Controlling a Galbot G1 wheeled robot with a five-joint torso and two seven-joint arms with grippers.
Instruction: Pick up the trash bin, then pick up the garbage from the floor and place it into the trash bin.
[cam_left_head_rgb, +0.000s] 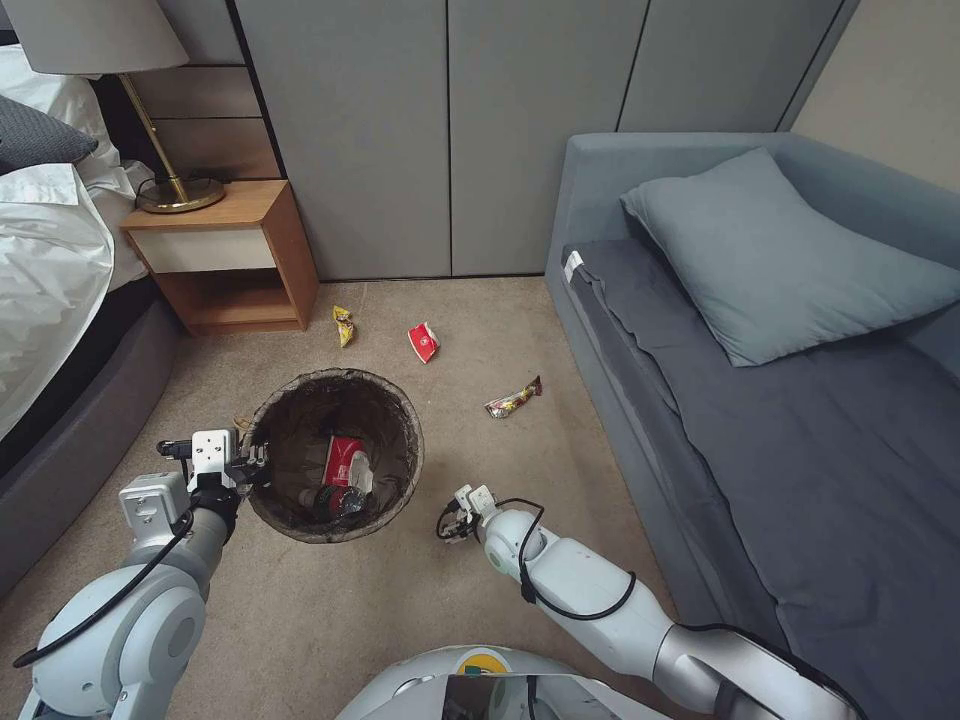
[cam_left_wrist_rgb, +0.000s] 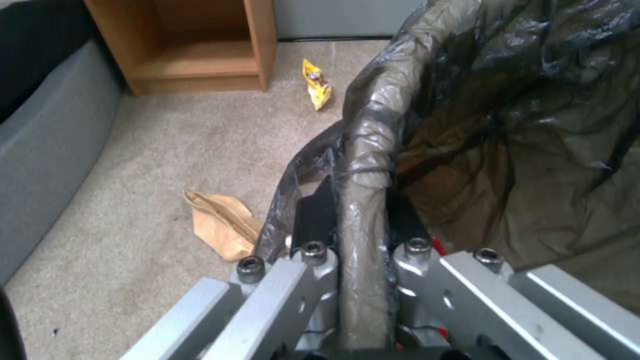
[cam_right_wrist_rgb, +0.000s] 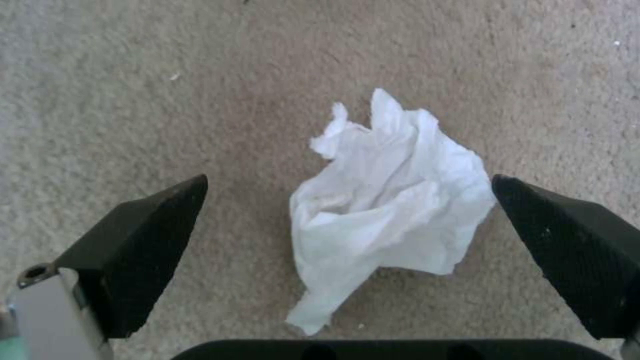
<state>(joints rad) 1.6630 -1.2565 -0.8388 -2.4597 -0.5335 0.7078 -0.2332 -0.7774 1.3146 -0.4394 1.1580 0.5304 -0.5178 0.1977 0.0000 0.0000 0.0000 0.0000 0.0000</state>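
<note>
The trash bin (cam_left_head_rgb: 335, 378), lined with a dark wrinkled bag, sits at the left centre of the head view. My left gripper (cam_left_head_rgb: 256, 462) is shut on its near-left rim (cam_left_wrist_rgb: 367, 125). A red-and-white wrapper (cam_left_head_rgb: 345, 462) and a small bottle (cam_left_head_rgb: 335, 500) lie inside. My right gripper (cam_left_head_rgb: 452, 522) is low over the carpet and open, its fingers on either side of a white tissue wad (cam_right_wrist_rgb: 387, 210). More garbage lies on the floor: a yellow packet (cam_left_head_rgb: 344, 325), a red-and-white wrapper (cam_left_head_rgb: 424, 342), a shiny foil wrapper (cam_left_head_rgb: 513, 398) and brown paper (cam_left_wrist_rgb: 220, 225) beside the bin.
A wooden nightstand (cam_left_head_rgb: 225, 255) with a lamp stands at the back left next to a bed (cam_left_head_rgb: 50, 260). A grey sofa bed (cam_left_head_rgb: 780, 400) with a pillow runs along the right. Grey wall panels (cam_left_head_rgb: 450, 130) close off the back. Open carpet (cam_left_head_rgb: 480, 300) lies between them.
</note>
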